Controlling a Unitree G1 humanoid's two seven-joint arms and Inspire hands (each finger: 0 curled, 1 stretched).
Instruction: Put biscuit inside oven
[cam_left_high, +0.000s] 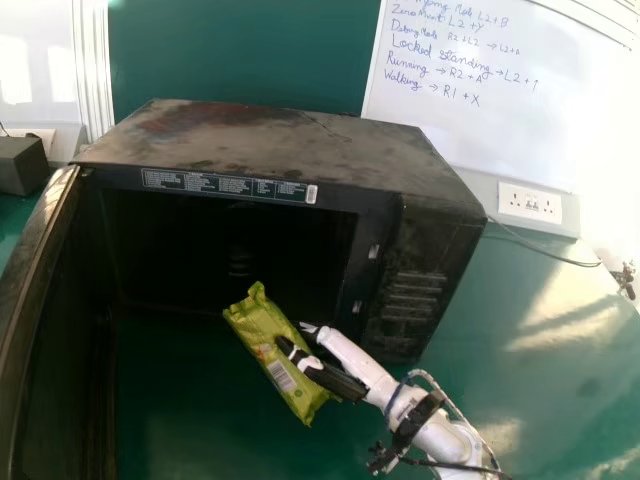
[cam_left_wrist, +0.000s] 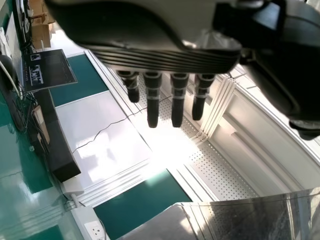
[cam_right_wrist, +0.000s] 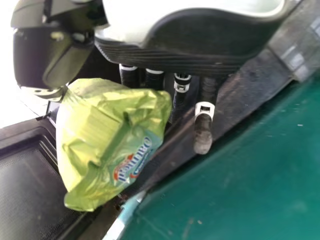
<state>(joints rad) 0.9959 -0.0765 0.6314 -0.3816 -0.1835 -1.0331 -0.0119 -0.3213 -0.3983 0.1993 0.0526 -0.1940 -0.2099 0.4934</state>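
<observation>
Pinching a crinkled, glossy yellow-green biscuit packet (cam_left_high: 262, 328), the right robot hand (cam_left_high: 335, 379) leaves the barcode (cam_left_high: 281, 375) showing.

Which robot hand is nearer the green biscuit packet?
Right. The right robot hand grips the green packet between thumb and fingers, at the open front of the oven. The left robot hand is apart from it, fingers straight.

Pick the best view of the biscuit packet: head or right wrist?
Head view: the packet shows nearly end to end, barcode included, in the right hand before the open oven. The right wrist view is closer but foreshortened, showing one crumpled end.
</observation>
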